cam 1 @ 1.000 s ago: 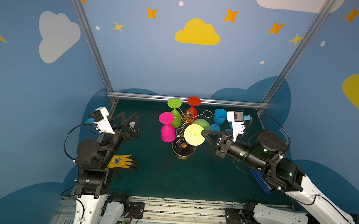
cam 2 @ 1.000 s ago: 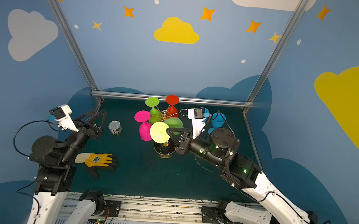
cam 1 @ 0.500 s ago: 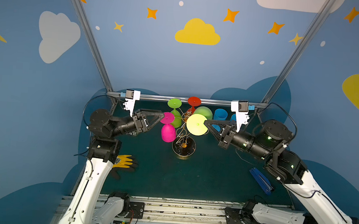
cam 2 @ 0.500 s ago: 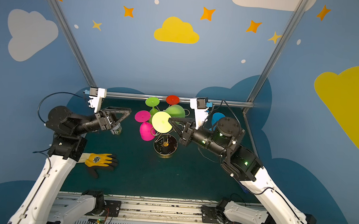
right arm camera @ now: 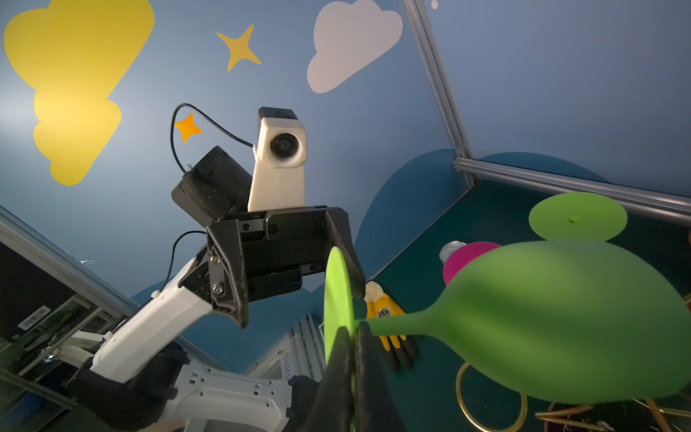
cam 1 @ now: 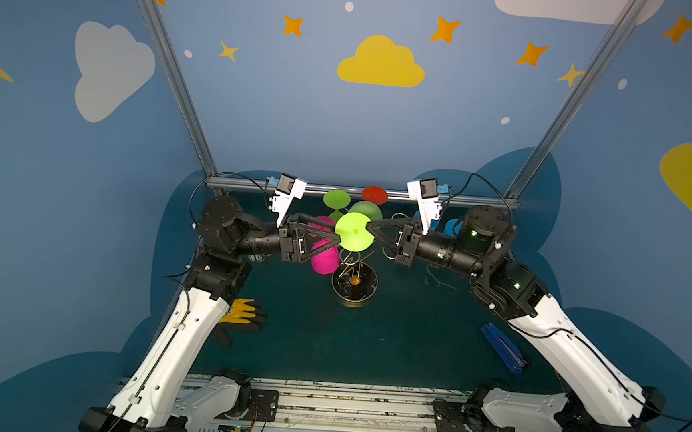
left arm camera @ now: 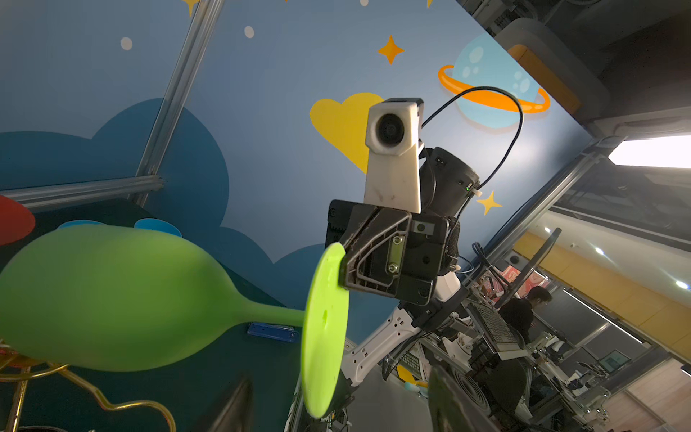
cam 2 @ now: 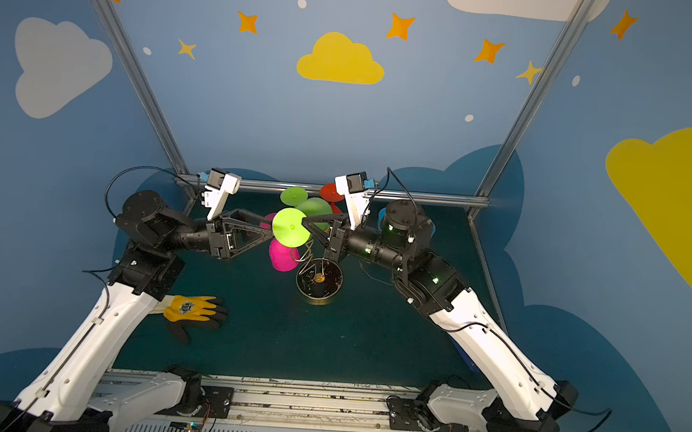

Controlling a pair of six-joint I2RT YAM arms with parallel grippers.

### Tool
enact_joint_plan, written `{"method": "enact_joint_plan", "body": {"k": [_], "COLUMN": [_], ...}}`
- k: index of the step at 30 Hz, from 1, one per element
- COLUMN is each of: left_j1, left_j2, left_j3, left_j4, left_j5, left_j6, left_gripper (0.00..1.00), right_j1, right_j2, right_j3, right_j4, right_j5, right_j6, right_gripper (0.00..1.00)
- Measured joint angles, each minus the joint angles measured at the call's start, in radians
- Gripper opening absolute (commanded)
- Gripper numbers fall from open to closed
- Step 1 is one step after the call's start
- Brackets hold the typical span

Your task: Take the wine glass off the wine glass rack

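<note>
Right gripper (cam 1: 370, 229) is clamped tight on the rim of the foot disc of the lime-green wine glass (cam 1: 353, 231), and the glass hangs off its fingertips lying on its side, with the stem running straight out and the bowl beyond it. In the right wrist view the two fingers are pinched together on the thin disc (right arm camera: 338, 299).

Across from it, the left gripper (cam 1: 338, 235) has its jaws wide apart and holds nothing. In the right wrist view one finger (right arm camera: 347, 262) sits just past the disc on the stem side and the other stands well off on the flat side, so the disc's edge lies between them. I can't tell whether either pad touches it.

The wine glass rack (cam 1: 352, 304) stands below both grippers, and its gold wire loops curl under the bowl (left arm camera: 112, 299). No wire shows around the stem, so the glass looks clear of its arm. It is hard to say whether the bowl's underside brushes a loop. My read is that the lift-off is about done. What's left is carrying the glass away and setting it down, perhaps after a handover.

The glass itself is matte and opaque, with a fat teardrop bowl, a short tapering stem and a thin flat foot. A pink wine glass (cam 1: 324, 257) hangs on the rack just below the left gripper.
</note>
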Motion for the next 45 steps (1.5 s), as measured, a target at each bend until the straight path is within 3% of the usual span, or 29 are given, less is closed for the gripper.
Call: {"method": "enact_joint_plan", "body": {"k": [14, 19, 22, 27, 29, 32, 37, 40, 45], "left_j1": [-0.035, -0.040, -0.043, -0.043, -0.043, -0.045, -0.046, -0.046, -0.045], "left_j2": [0.040, 0.051, 0.058, 0.058, 0.058, 0.057, 0.058, 0.058, 0.059], "left_j3": [0.024, 0.033, 0.043, 0.043, 0.043, 0.043, 0.073, 0.099, 0.123], "left_j4": [-0.006, -0.013, -0.013, 0.003, 0.012, 0.016, 0.002, -0.002, -0.007], "left_j5": [-0.002, -0.013, -0.031, -0.061, -0.071, -0.091, -0.149, -0.186, -0.234], "left_j6": [0.024, 0.023, 0.017, -0.008, -0.023, -0.041, -0.084, -0.125, -0.190], "left_gripper": [0.53, 0.30, 0.25, 0.06, 0.04, 0.03, 0.03, 0.03, 0.03], "right_j1": [-0.003, -0.007, -0.011, -0.016, -0.023, -0.039, -0.094, -0.130, -0.149], "right_j2": [0.034, 0.039, 0.039, 0.043, 0.044, 0.044, 0.009, -0.058, -0.166], "right_j3": [0.000, 0.000, 0.000, 0.000, 0.000, 0.000, -0.026, -0.086, -0.207], "right_j4": [0.059, 0.068, 0.079, 0.083, 0.084, 0.087, 0.084, 0.086, 0.123], "right_j5": [-0.047, -0.056, -0.061, -0.076, -0.077, -0.083, -0.081, -0.042, 0.026], "right_j6": [0.018, 0.018, 0.016, 0.008, 0.003, -0.008, -0.050, -0.103, -0.257], "right_gripper": [0.00, 0.00, 0.00, 0.00, 0.01, 0.29, 0.61, 0.74, 0.85]}}
